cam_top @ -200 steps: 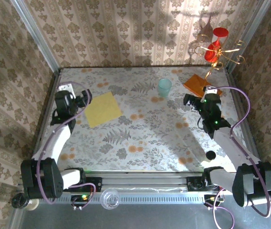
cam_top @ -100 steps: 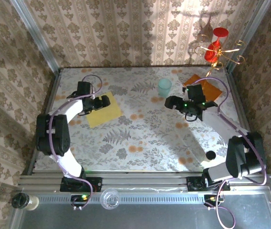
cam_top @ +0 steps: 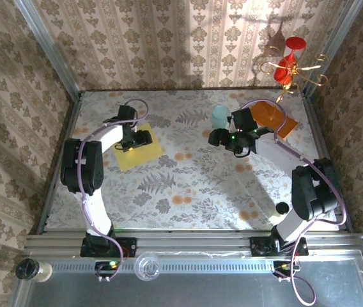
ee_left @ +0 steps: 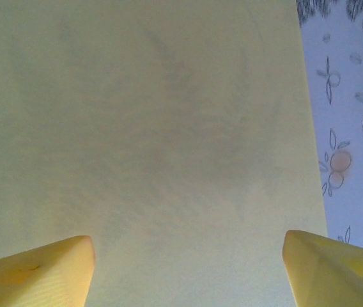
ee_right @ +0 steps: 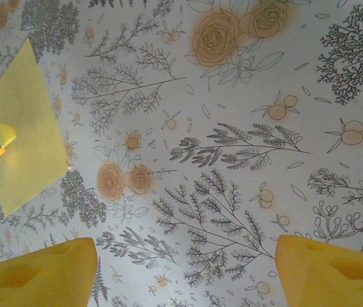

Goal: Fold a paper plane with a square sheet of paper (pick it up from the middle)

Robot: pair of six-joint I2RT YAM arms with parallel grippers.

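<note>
We count one yellow sheet (cam_top: pixel 144 152) lying flat on the left of the table (cam_top: pixel 188 182), one teal cup (cam_top: pixel 220 116) and one orange slab (cam_top: pixel 272 116). There are two claws. The left claw (ee_left: pixel 188 238) hangs over the sheet, fingers spread and empty. The right claw (ee_right: pixel 185 242) is near the cup, likewise spread.

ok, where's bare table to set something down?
Bare: the middle, from the thin yellow square paper sheet across to the right tool, and on to the near edge. Crowded: far right, around the pale teal cup and orange rectangular slab.
</note>
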